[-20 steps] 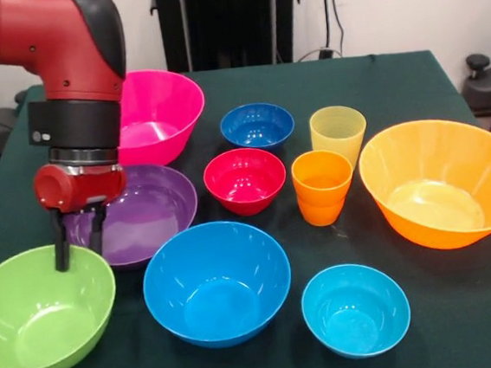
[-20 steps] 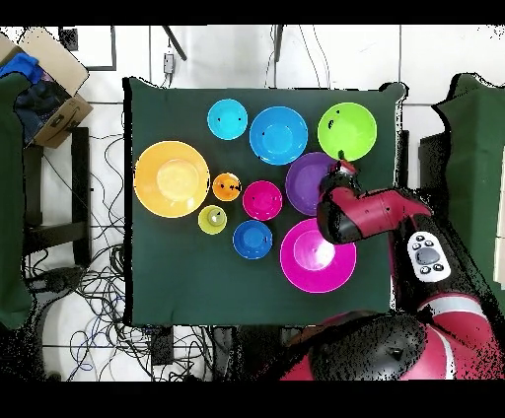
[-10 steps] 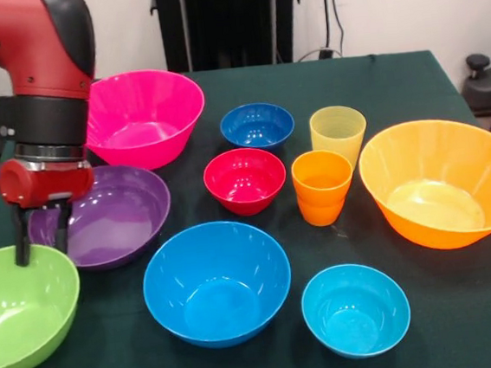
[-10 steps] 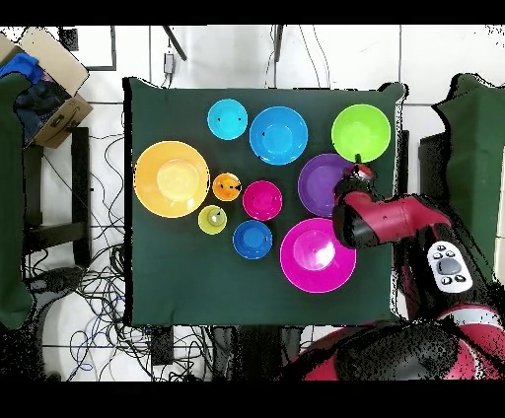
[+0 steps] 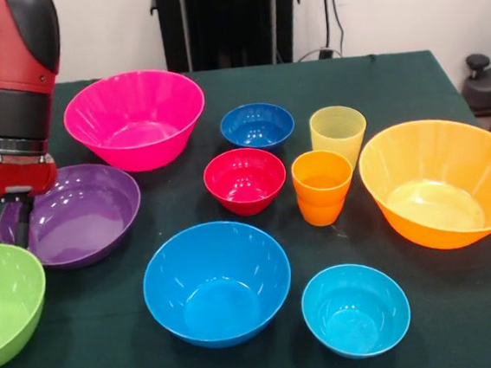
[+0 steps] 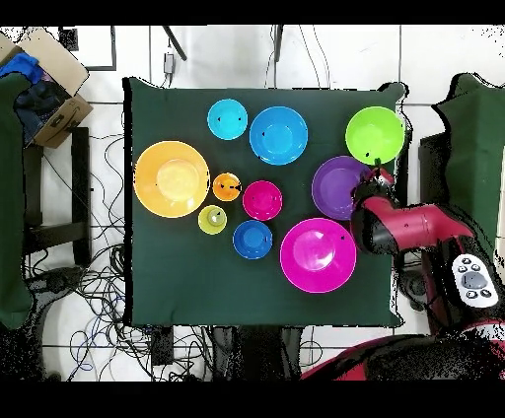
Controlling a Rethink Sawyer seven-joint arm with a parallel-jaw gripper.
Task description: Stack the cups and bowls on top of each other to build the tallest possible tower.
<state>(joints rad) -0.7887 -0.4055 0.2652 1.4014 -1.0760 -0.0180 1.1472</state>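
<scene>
My gripper [image 5: 0,234] is at the far left, fingers apart: one hangs inside the purple bowl [image 5: 75,222], the other is over the rim of the lime green bowl [image 5: 5,303], which the picture's edge cuts. From overhead, the gripper [image 6: 378,175] sits between the purple bowl [image 6: 340,187] and the green bowl [image 6: 375,135]. The large pink bowl [image 5: 135,116], sky blue bowl [image 5: 216,282], cyan bowl [image 5: 355,310], red bowl [image 5: 245,180], dark blue bowl [image 5: 257,126] and large orange bowl [image 5: 441,182] stand singly. The yellow cup [image 5: 338,136] and orange cup [image 5: 322,185] stand upright side by side.
The dark green tablecloth [image 6: 178,276] covers the table, and the green bowl lies close to its edge in the overhead view. A cardboard box [image 6: 49,79] and cables lie on the floor beside the table.
My gripper has slid left in the front view, and the green and purple bowls have moved the same way with it. The other bowls and both cups have not moved.
</scene>
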